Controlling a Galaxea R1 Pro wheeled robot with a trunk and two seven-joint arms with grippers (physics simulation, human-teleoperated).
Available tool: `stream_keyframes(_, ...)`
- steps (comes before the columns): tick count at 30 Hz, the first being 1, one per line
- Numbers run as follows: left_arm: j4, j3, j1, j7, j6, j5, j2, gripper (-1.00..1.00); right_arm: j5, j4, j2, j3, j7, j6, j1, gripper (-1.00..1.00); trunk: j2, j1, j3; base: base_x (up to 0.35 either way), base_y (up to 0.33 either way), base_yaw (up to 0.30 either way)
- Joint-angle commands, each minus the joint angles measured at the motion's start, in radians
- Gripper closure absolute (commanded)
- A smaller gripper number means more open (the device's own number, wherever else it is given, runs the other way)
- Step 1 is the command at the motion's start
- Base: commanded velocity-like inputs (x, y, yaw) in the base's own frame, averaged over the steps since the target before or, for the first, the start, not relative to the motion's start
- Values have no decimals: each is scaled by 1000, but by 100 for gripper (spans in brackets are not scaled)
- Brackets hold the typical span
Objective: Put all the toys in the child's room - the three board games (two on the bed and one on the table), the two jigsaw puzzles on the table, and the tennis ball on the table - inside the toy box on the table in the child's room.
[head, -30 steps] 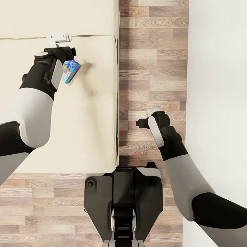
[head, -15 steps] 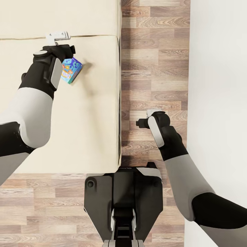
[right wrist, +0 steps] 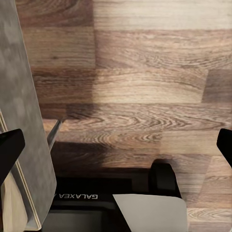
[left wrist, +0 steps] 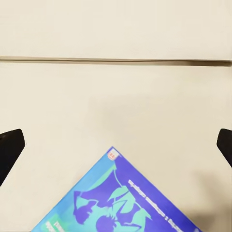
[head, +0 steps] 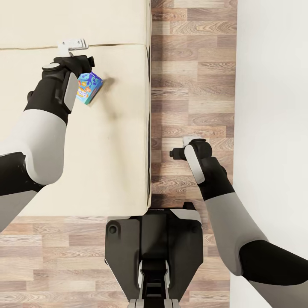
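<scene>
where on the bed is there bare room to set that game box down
Bare mattress lies between the board game and the bed's floor-side edge, and down toward the robot's base. It is crowded only around the left gripper near the seam.

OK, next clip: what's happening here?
The robot stands at the bed, its left arm reaching over the mattress. The left gripper is wide open above a blue board game, which lies on the bed and is not gripped. The right gripper hangs open and empty over the wooden floor beside the bed.
</scene>
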Motion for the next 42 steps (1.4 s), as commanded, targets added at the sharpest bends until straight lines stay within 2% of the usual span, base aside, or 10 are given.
stream_keyframes(1,-1,5,0,-2,4,-10,-1,-100,-10,-1,0,1,-10,3,0,-100,-2,1,-1,-6,0,0)
stream_keyframes(42,-23,5,1,-2,10,-10,-1,-100,-10,-1,0,1,-10,4,0,-100,-2,1,-1,-12,15,0)
